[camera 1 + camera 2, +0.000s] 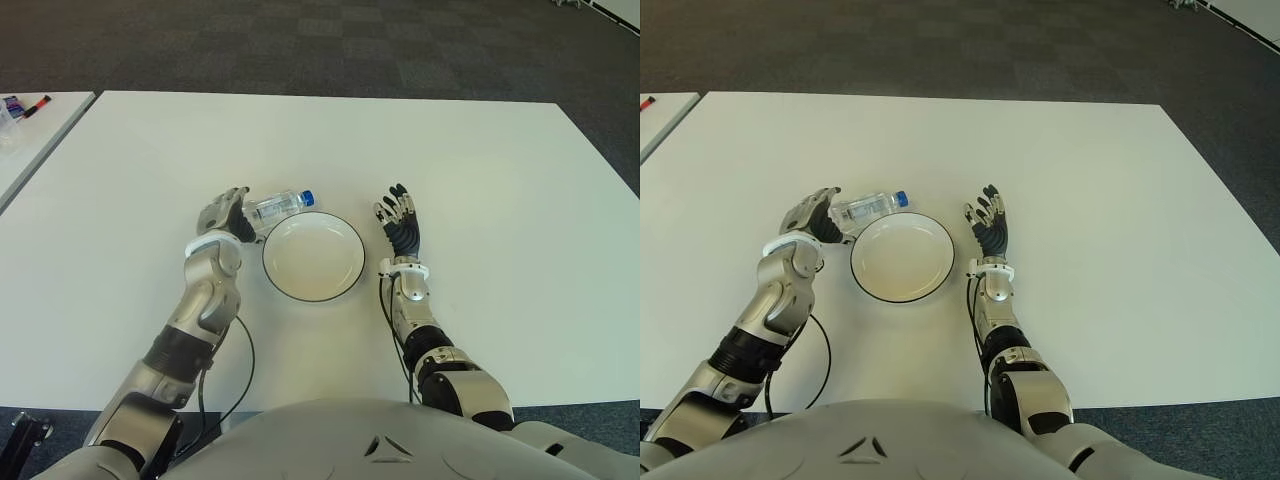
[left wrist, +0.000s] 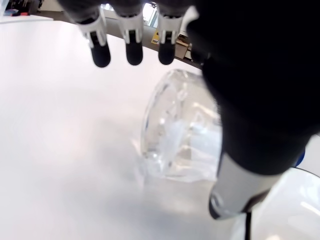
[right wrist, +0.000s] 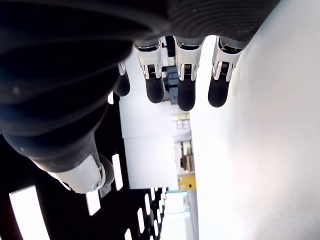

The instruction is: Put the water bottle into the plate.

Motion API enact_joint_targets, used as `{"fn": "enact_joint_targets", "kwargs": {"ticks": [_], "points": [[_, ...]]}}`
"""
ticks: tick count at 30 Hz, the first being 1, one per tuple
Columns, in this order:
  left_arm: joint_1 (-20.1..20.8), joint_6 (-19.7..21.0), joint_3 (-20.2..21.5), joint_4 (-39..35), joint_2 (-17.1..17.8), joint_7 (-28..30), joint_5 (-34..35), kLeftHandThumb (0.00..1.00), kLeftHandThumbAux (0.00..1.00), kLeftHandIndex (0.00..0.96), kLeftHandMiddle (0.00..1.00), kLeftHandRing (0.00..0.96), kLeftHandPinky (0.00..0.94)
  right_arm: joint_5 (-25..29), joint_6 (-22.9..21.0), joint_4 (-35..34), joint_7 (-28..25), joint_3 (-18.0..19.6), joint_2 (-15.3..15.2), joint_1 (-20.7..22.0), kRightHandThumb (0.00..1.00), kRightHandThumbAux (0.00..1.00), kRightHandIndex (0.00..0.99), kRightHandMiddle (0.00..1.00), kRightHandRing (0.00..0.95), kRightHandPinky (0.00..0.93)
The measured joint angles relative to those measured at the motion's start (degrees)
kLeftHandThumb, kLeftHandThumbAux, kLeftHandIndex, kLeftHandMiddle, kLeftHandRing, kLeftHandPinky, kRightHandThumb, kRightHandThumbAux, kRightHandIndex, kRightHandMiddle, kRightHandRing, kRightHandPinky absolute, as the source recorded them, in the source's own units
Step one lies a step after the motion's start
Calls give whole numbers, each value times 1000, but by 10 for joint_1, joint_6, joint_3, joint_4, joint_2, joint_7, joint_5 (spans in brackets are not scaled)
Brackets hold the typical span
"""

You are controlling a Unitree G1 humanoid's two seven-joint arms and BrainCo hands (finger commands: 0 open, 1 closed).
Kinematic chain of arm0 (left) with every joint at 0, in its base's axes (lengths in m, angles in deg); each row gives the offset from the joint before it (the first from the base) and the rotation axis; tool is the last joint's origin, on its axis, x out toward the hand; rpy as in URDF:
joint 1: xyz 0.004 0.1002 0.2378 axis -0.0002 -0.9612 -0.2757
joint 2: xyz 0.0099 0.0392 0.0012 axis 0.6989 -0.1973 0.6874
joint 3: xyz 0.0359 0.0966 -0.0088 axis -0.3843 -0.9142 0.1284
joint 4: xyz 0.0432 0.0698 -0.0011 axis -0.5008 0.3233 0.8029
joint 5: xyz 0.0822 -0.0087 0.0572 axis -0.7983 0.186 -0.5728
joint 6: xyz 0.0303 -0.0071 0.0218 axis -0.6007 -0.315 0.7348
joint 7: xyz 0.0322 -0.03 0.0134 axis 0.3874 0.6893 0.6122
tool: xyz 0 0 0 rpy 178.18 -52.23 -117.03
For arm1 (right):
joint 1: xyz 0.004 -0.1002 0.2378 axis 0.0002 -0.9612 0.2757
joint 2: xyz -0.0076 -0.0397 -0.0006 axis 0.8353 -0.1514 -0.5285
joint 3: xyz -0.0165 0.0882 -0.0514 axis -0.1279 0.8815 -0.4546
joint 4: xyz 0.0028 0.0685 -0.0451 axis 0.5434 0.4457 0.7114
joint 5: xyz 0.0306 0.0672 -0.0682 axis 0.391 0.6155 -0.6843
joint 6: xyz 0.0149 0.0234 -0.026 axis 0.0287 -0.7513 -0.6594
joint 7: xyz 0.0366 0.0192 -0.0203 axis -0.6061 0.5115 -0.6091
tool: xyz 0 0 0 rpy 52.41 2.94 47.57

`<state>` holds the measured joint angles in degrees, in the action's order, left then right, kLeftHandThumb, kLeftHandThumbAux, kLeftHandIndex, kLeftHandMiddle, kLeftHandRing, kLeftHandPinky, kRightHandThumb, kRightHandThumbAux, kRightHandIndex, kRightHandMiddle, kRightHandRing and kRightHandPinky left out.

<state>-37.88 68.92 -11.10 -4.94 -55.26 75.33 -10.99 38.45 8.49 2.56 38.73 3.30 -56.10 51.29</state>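
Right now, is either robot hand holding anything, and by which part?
Nothing held. Left robot hand is open around the water bottle's base end; right robot hand is open.

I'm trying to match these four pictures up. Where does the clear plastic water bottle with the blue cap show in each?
Left eye view: the clear plastic water bottle with the blue cap lies left of centre, by the left hand.
Right eye view: left of centre.
Left wrist view: its clear body fills the middle, close up.
Right wrist view: not in it.
Shared landmark: the white round plate with a dark rim, beside the bottle in both eye views, at a corner of the left wrist view.
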Motion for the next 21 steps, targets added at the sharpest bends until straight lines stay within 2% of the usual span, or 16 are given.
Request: {"fn": "enact_joint_targets", "kwargs": {"ticks": [21], "points": [[1,-2,-1,7,-1,-8,0,0,890,0,2,20,102,-1,1,0,1,0,0,0,24,692,70,118,131,173]]}}
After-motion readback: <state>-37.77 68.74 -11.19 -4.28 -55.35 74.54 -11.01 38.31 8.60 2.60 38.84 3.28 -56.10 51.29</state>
